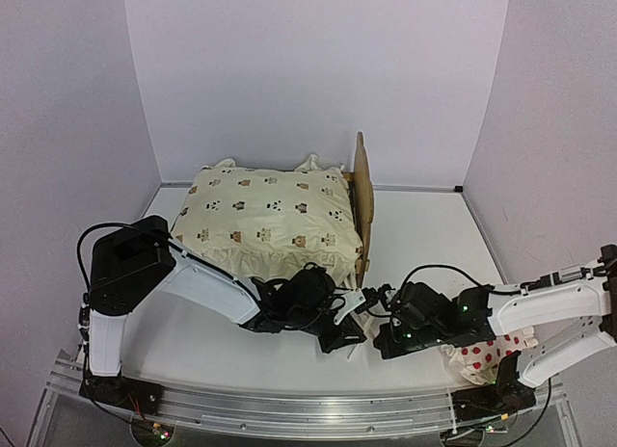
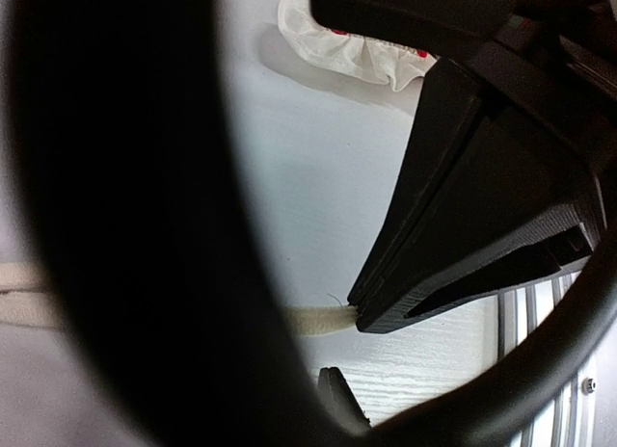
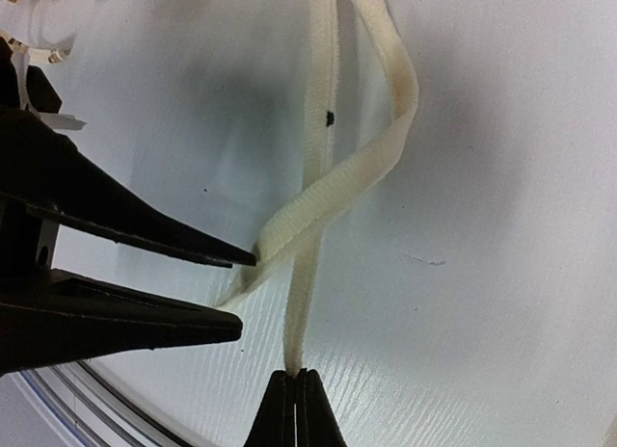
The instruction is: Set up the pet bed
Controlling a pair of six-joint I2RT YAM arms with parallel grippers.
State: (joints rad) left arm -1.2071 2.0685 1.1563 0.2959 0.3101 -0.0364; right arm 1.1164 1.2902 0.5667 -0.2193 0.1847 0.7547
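The pet bed [image 1: 362,192] stands at the back. Only its plywood headboard and a bit of rail show, because the cream animal-print cover [image 1: 275,221] lies over it. Two cream tie straps trail from the cover onto the table and cross. My right gripper [image 3: 297,381] is shut on the end of the straight strap [image 3: 310,274]. My left gripper [image 3: 241,293] is open, and the end of the looped strap [image 3: 386,148] lies between its fingers, touching the upper one. In the top view both grippers, left [image 1: 349,322] and right [image 1: 378,320], meet below the bed's near corner.
The red-dotted ruffled pillow [image 1: 482,355] lies at the near right under my right arm, and the left wrist view shows its edge [image 2: 357,52]. A metal rail [image 1: 289,408] runs along the table's near edge. White walls close in the back and both sides.
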